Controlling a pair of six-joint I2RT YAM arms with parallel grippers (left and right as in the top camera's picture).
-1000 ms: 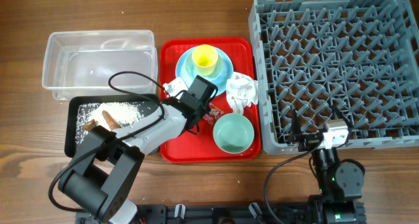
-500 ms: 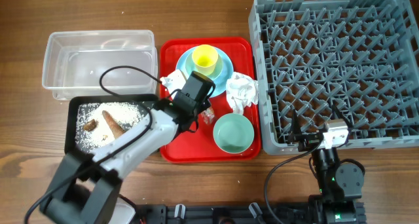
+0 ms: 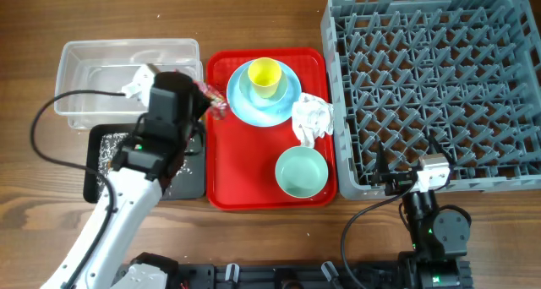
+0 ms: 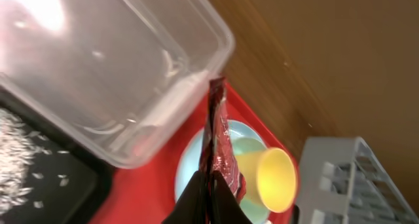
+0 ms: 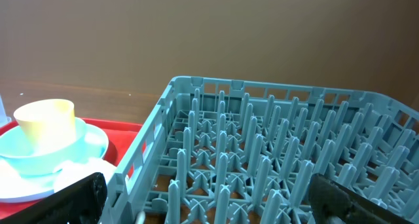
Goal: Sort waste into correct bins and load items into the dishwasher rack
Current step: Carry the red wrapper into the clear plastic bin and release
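Tabletop (image 3: 254,238): brown wood, grain visible.
Left jaws: pinching wrapper (image 4: 218,145) upright, at 9 o'clock of plate (image 3: 252,111), beside tub (image 3: 101,82) corner.
Right jaws: spread, at rack's (image 3: 431,86) 6 o'clock edge.
Rice (image 3: 106,149): in black tray (image 3: 190,181).

2 bowls (image 3: 301,171) (image 3: 248,89), 2 bins (image 3: 93,62) (image 3: 93,172), 1 cup (image 3: 264,73), 1 plate (image 3: 275,114), 1 rack (image 3: 423,69).

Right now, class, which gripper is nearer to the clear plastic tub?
Left. The left gripper, shut on the candy wrapper, hovers at the clear plastic tub's right end; the right gripper sits far off by the dishwasher rack's near edge.
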